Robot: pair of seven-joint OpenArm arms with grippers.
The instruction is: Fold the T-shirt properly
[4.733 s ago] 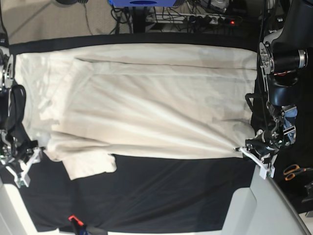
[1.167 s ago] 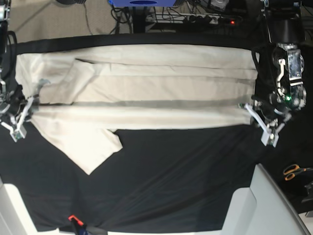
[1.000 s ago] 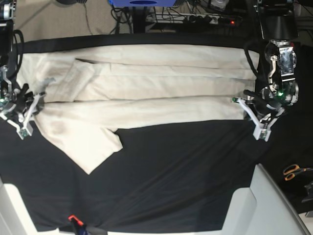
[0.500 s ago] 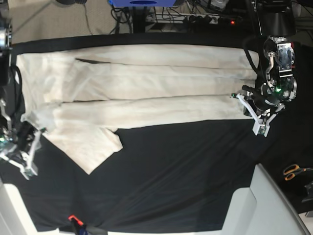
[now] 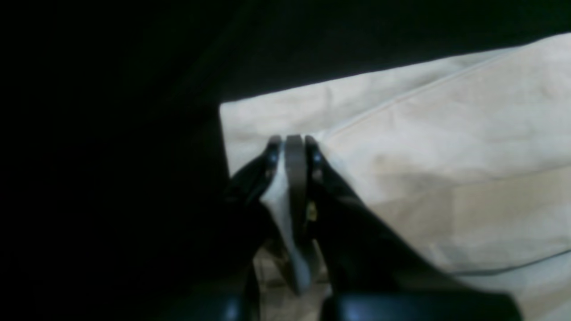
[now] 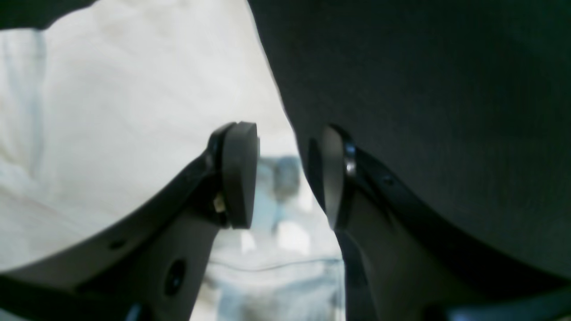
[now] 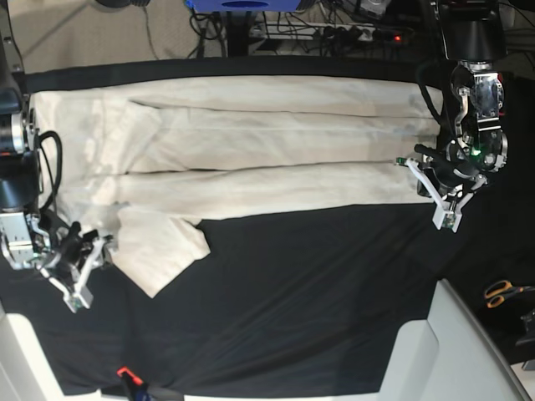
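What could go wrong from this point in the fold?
The left gripper is shut on the T-shirt hem corner while the right gripper is open beside the cloth, so any pull would likely skew the fold. The sleeve juts out past the folded edge and may stay loose. The open right fingers could snag the fabric.

**Desk under black cloth, shirt spread across the far half**

The desk [image 7: 276,334] is covered by a black cloth. The cream T-shirt [image 7: 251,159] lies flat on it, folded lengthwise, one sleeve [image 7: 163,255] splayed toward the near edge. Orange-handled scissors [image 7: 500,292] rest at the side.
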